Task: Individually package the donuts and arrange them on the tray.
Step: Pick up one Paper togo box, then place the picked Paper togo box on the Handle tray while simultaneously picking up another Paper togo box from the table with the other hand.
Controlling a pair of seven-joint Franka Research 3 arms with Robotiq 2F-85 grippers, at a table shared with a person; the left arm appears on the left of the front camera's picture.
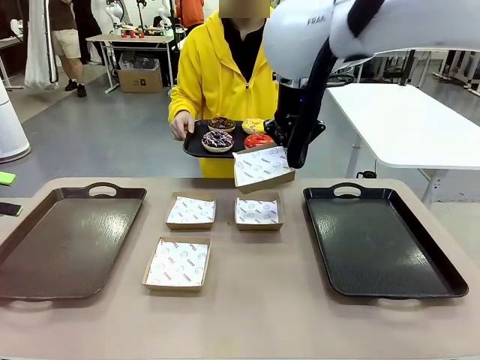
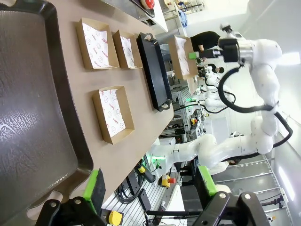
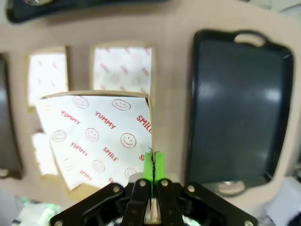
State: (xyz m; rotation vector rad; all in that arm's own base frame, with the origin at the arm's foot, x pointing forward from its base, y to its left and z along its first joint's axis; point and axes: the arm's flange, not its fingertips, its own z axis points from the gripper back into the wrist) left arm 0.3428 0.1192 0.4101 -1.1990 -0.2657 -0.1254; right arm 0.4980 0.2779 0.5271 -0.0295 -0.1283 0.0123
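Several donuts lie on a small black tray [image 1: 193, 147] that a person in a yellow jacket holds at the table's far edge: a red one [image 1: 258, 140], a yellow one [image 1: 253, 125] and two dark sprinkled ones [image 1: 217, 140]. My right gripper [image 1: 294, 158] hangs just in front of that tray, shut on the edge of a paper-lined cardboard box [image 1: 262, 168] held tilted in the air. From its wrist the pads [image 3: 153, 165] pinch the box [image 3: 99, 136] rim. My left gripper [image 2: 149, 186] is open and empty above the left side of the table.
Three more lined boxes [image 1: 190, 211] [image 1: 257, 212] [image 1: 177, 262] sit mid-table. A brown tray [image 1: 67, 240] lies at the left and a black tray [image 1: 382, 240] at the right, both bare. A white table [image 1: 412, 120] stands behind at the right.
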